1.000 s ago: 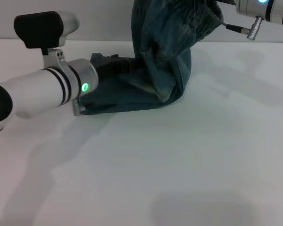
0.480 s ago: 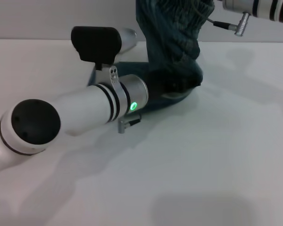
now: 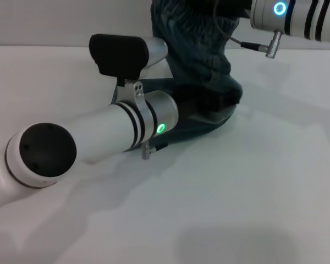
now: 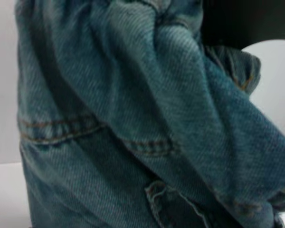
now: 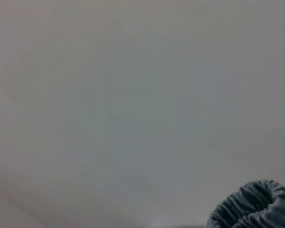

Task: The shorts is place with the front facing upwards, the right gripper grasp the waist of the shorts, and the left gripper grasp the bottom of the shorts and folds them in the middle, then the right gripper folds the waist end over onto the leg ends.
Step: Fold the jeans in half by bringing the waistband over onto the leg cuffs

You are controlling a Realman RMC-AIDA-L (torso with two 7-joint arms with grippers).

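Observation:
The blue denim shorts [image 3: 201,49] hang in a bunched column from the top of the head view, and their lower part rests folded on the white table [image 3: 247,187]. My right gripper [image 3: 234,6] is at the top edge, shut on the elastic waist and holding it up. My left arm reaches in from the lower left. Its gripper [image 3: 212,102] is buried low in the fabric, shut on the leg end near the table. Denim [image 4: 133,118] with orange stitching fills the left wrist view. A bit of gathered waistband [image 5: 256,206] shows in the right wrist view.
The left arm's white forearm [image 3: 99,132] with its black camera block [image 3: 121,55] lies across the table's left half. A cable plug [image 3: 267,49] sticks out under the right wrist. Bare table stretches in front of and to the right of the shorts.
My left gripper has carried the leg end rightward across the table and under the hanging waist, doubling the shorts over. The right gripper and waist shifted slightly left.

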